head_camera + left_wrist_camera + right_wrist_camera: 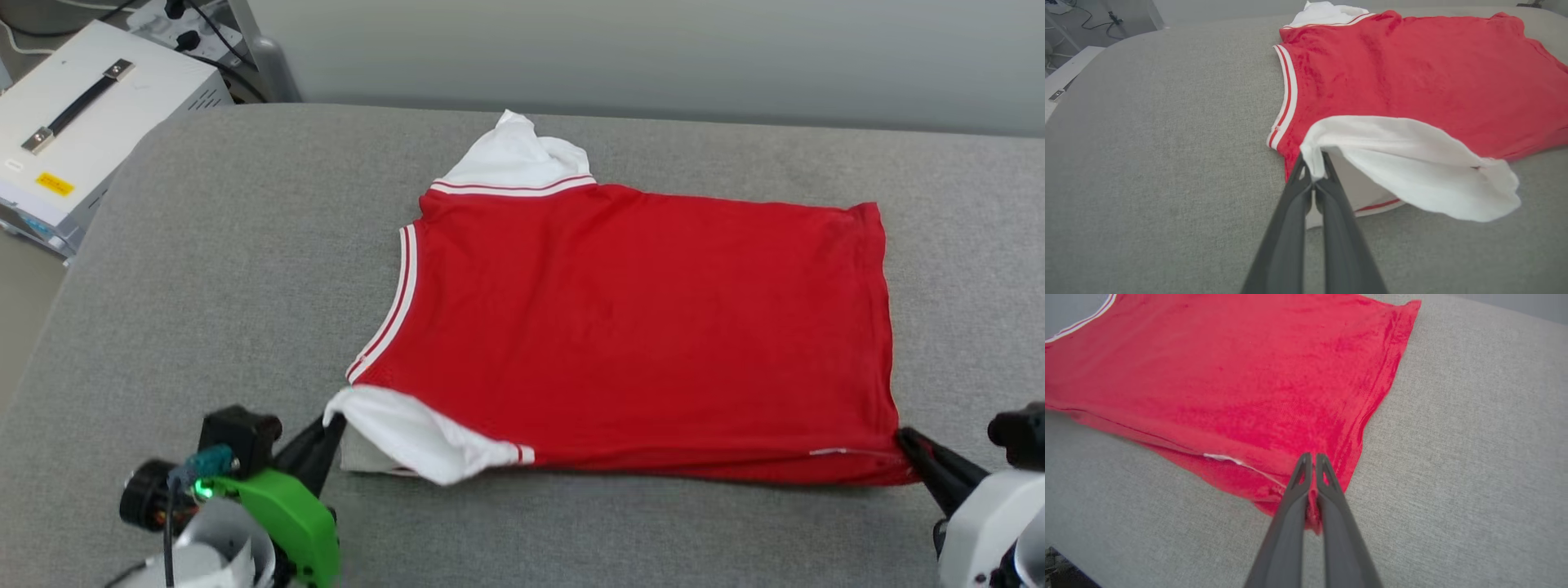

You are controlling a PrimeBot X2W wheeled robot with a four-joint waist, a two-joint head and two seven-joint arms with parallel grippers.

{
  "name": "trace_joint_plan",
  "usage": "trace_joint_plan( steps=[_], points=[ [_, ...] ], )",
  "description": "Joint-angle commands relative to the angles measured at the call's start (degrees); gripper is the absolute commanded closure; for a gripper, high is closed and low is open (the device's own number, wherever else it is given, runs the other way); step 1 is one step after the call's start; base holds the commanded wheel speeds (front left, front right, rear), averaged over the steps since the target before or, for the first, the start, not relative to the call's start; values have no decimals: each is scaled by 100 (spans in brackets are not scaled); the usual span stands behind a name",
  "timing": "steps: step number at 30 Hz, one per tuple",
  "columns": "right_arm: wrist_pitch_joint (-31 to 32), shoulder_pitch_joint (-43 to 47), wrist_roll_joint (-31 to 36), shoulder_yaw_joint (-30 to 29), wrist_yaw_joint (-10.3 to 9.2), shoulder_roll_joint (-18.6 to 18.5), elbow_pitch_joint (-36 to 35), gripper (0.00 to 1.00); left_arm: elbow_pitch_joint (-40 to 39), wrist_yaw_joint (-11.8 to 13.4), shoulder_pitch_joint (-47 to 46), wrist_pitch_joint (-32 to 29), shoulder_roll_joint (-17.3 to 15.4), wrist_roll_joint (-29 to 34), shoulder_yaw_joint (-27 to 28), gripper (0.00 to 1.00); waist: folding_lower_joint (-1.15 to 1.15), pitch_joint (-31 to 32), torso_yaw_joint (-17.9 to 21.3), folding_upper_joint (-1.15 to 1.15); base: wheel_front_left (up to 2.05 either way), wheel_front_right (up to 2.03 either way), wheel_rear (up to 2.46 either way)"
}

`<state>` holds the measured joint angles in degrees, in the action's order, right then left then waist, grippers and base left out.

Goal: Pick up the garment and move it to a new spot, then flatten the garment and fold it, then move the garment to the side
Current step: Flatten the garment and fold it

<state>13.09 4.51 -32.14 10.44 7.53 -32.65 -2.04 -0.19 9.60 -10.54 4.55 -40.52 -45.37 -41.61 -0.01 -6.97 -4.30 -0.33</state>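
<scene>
A grey woven-fabric tabletop (245, 269) with rounded corners spans the head view. Off its far left corner sits a white equipment case (147, 90) with a black carry handle (79, 104) on top, a yellow label (54, 184) and side vent slits. Behind it lies what looks like a white power strip (163, 16) with black plugs and cables. A pale grey wall (653, 57) runs behind the tabletop.

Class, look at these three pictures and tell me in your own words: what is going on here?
A two-armed robot is handling a red shirt on a grey padded surface. Its left tool is shut on the near white sleeve, its right tool on the near hem corner. The rest of the shirt lies spread flat; a fold or a pull looks likely next.
</scene>
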Motion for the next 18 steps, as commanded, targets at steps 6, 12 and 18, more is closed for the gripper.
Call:
trace_joint_plan(
  steps=[6,12,18],
  points=[
    [180,-750,44,-119,-4,81,-51,100,467,-414,-1193,-94,111,158,171,100,1,-616,136,33,0,0,0],
    [287,-1446,51,-6,-4,67,196,100,1328,-851,-2033,-48,374,199,189,100,1,-1097,278,33,0,0,0],
    [320,-2034,41,182,-4,87,642,100,2315,-1231,-2492,29,670,171,110,100,1,-1429,340,33,0,0,0]
  ],
)
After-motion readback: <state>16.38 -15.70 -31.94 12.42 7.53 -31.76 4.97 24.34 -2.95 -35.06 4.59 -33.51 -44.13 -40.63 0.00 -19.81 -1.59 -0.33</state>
